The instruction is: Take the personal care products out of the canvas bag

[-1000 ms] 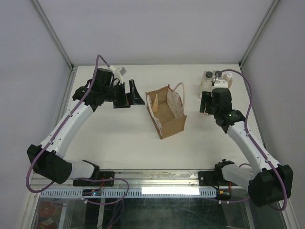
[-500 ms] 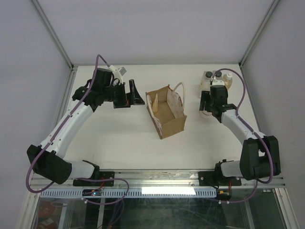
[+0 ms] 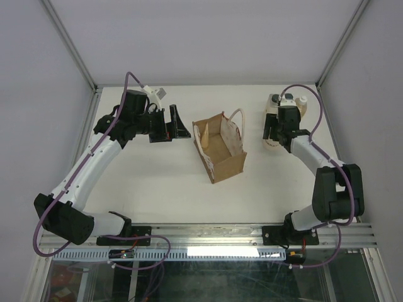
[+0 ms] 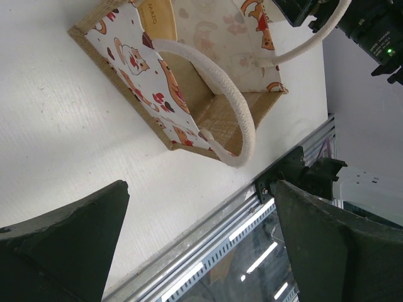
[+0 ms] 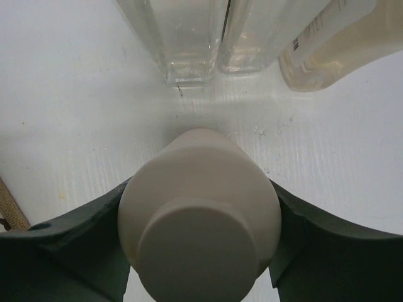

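Observation:
The canvas bag [image 3: 219, 148] stands open mid-table, and no bottle shows inside it. It also shows in the left wrist view [image 4: 189, 82], with its patterned panel and cream handles. My right gripper [image 3: 272, 134] is shut on the whitish bottle [image 3: 271, 145] at the back right. In the right wrist view my gripper [image 5: 200, 214] grips that bottle [image 5: 201, 189] on both sides. Just beyond stand two clear squarish bottles [image 5: 182, 38] and the amber bottle [image 5: 340, 44]. My left gripper [image 3: 170, 128] is open and empty, left of the bag.
The clear bottles [image 3: 277, 102] and the amber one [image 3: 301, 104] stand grouped near the back right corner. A metal rail [image 3: 208, 234] runs along the near table edge. Grey walls close the back and sides.
My right arm has folded its elbow inward and the wrist has shifted a little toward the grouped bottles, still holding the whitish bottle. The left arm has hardly moved.

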Motion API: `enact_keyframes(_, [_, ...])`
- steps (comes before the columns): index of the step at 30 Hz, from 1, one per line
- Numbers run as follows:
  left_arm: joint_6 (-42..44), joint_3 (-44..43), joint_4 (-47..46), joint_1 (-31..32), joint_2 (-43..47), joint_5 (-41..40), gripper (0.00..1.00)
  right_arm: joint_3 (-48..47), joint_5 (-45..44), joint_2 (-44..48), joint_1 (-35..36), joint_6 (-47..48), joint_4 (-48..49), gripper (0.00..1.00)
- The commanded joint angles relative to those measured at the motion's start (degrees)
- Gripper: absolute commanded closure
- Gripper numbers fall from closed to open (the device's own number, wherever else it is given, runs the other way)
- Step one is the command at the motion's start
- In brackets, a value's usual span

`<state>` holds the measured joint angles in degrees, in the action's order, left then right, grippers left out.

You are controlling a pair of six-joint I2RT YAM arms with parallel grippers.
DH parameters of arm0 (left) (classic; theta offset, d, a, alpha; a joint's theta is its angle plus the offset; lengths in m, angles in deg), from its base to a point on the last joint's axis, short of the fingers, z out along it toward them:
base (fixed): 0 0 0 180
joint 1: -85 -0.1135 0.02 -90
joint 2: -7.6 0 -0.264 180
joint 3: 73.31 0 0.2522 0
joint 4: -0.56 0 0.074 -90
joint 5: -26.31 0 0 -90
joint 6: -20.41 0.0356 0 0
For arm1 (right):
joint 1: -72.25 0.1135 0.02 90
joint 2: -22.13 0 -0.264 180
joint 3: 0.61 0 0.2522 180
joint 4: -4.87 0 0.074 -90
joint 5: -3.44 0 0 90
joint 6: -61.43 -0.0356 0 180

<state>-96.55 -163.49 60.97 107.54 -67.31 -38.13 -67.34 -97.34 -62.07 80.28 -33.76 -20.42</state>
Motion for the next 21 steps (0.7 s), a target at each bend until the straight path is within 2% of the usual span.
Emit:
enact_keyframes(1, [0.15,0.02,-1.92,0.31,2.14,0.01,0.01,-4.83,1.68,0.37,-0.71,0.52,6.18,0.49])
enact_keyframes(3, [0.11,0.20,-1.92,0.31,2.19,-0.03,0.01,-5.03,1.90,0.61,-0.74,-0.15,5.11,0.35])
enact_keyframes(10, [0.24,0.40,-1.92,0.32,1.42,0.36,0.01,-6.00,2.01,5.71,-0.69,-0.65,2.79,0.01])
enact_keyframes(15, [0.50,0.45,-2.12,0.32,0.58,0.54,0.01,-3.90,2.31,11.70,-0.72,-2.56,-1.12,0.00])
enact_keyframes(21, [0.40,1.01,-2.75,0.33,0.35,0.54,0.01,7.26,6.35,24.93,-0.69,-9.38,-1.07,0.01])
